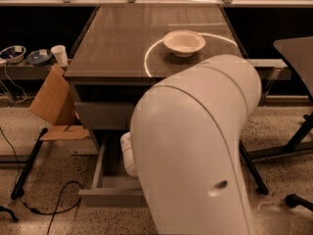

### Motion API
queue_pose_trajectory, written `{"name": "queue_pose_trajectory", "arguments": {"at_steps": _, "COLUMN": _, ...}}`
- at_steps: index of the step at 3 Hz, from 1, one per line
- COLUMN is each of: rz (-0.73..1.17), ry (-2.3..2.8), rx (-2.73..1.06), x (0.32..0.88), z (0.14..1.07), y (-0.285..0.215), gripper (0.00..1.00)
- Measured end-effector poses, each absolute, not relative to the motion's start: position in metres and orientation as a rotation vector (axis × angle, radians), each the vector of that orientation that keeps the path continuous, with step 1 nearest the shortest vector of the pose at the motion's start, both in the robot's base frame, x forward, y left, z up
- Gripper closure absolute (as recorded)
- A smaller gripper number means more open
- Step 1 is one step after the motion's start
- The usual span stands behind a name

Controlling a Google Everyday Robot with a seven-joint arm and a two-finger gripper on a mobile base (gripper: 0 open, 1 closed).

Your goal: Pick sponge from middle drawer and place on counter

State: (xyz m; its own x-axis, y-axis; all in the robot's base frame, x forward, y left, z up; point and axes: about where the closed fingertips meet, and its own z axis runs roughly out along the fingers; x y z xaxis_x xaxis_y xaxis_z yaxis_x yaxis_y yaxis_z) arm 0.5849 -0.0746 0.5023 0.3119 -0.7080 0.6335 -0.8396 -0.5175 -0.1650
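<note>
Sponge out of sight: nothing pale yellow shows in the open middle drawer (100, 164), which stands pulled out at about 7 o'clock in the view, most of its floor masked by the robot's white arm (195, 146). The gripper is hidden too, somewhere behind that arm and apparently down over the drawer; whether it is open or closed cannot be told. Above, the like-fronted upper drawer (102, 115) sits shut, and the glossy worktop (117, 38) carries a white bowl (184, 42) just toward 3 o'clock of its centre, ringed by a curved light reflection. Brown cardboard (51, 102) leans at 9 o'clock of the cabinet, a paper cup (60, 55) beyond it.

The step in hand looks like the lift out of the drawer. Doing it well likely means a light squeeze kept on the flat, soft pad and a vertical lift clear of the drawer's walls and the worktop's edge, aiming for the bare area at 9 o'clock of the bowl.
</note>
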Motion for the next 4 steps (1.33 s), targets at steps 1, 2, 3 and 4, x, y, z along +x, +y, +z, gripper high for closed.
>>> {"name": "queue_pose_trajectory", "arguments": {"at_steps": 1, "rz": 0.934, "ry": -1.327, "rx": 2.426, "x": 0.577, "z": 0.514, "y": -0.082, "gripper": 1.00}}
{"name": "queue_pose_trajectory", "arguments": {"at_steps": 2, "rz": 0.847, "ry": -1.212, "rx": 2.430, "x": 0.566, "z": 0.520, "y": -0.090, "gripper": 1.00}}
{"name": "queue_pose_trajectory", "arguments": {"at_steps": 3, "rz": 0.830, "ry": -1.180, "rx": 2.411, "x": 0.559, "z": 0.522, "y": -0.094, "gripper": 1.00}}
{"name": "queue_pose_trajectory", "arguments": {"at_steps": 4, "rz": 0.848, "ry": -1.156, "rx": 2.381, "x": 0.551, "z": 0.525, "y": -0.094, "gripper": 1.00}}
